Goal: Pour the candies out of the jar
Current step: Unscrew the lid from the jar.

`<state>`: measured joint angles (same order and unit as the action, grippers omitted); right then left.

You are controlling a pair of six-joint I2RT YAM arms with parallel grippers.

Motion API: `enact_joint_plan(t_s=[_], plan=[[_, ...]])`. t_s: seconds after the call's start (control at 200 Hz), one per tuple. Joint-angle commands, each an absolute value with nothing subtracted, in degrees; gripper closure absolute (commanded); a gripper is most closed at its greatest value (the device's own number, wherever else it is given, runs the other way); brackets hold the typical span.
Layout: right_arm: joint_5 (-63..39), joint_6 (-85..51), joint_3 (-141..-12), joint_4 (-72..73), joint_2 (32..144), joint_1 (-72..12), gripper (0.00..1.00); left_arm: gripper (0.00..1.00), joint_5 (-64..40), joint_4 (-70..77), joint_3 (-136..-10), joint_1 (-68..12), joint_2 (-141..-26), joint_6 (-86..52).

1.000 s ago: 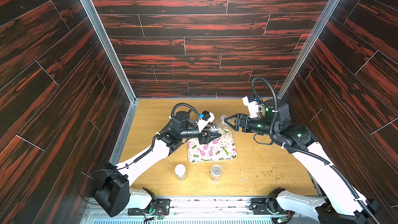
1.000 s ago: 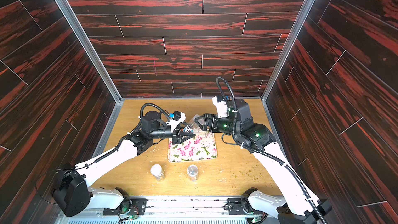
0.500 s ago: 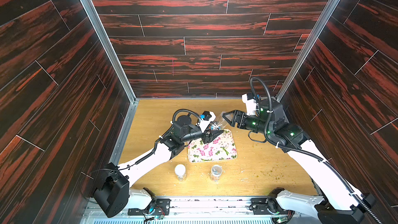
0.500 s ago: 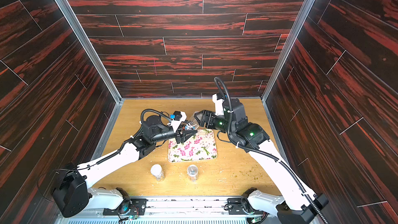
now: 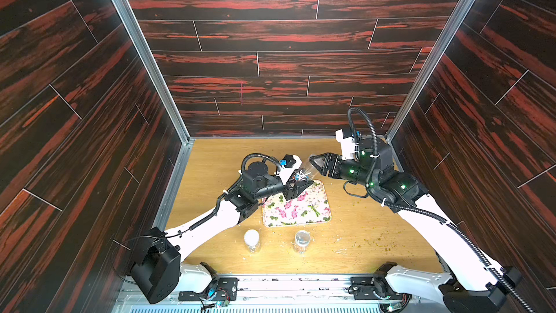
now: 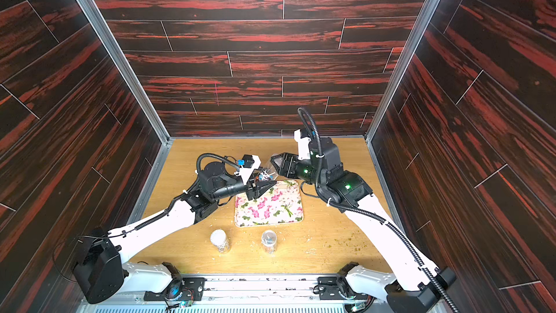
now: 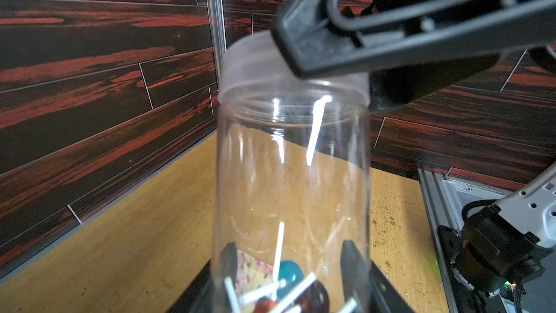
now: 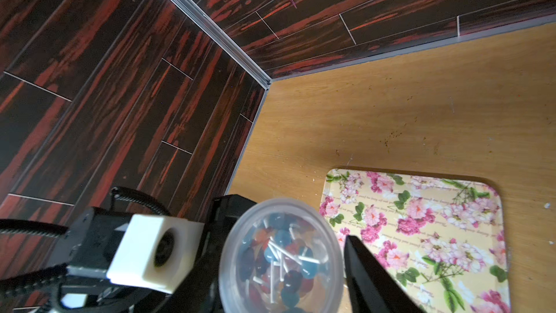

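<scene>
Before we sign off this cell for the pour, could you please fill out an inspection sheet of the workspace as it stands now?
Surface: wooden table; flowered tray lies flat, no candies seen on it.
Job's things: clear jar held off the table near the tray's far edge, lid still on, candies on white sticks inside.
Clutter: white-capped jar and second small jar stand near the front edge; greenish crumbs lie on the robot's right.
Grippers: left gripper shut on the jar near its base; right gripper at the lid, grip unclear.
Cables: black corrugated hoses loop over both wrists.
Surroundings: dark red-streaked walls on three sides.
</scene>
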<state>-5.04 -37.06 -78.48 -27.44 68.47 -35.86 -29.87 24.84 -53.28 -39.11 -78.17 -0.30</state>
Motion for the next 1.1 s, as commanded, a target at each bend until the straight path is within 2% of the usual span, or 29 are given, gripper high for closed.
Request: enact_joint_plan(t_s=[0.0, 0.19, 0.296, 0.406, 0.787, 1.092], plan=[[-4.69, -36.85, -77.32, -25.46, 69.18, -35.94, 0.43, 0.57, -31.22, 27.95, -52.76, -39.55, -76.7, -0.89], [-5.75, -35.52, -76.15, -24.31, 68.14, -35.95, 0.59, 0.57, -31.86, 28.37, -52.95, -39.53, -76.81, -1.66], [-7.04, -33.86, -74.92, -23.09, 66.95, -35.95, 0.63, 0.57, -33.08, 28.95, -53.0, -39.52, -76.82, -2.55], [-9.05, -29.75, -73.97, -22.11, 65.33, -35.92, 0.64, 0.57, -34.63, 29.57, -52.84, -39.55, -76.59, -3.73], [-25.74, -11.31, -72.58, -19.71, 64.44, -34.47, 0.63, 0.57, -37.04, 28.65, -53.06, -39.55, -74.52, -5.33], [-36.29, -4.81, -72.64, -18.36, 64.88, -28.58, 0.63, 0.57, -37.79, 27.94, -52.79, -39.55, -72.38, -5.88]])
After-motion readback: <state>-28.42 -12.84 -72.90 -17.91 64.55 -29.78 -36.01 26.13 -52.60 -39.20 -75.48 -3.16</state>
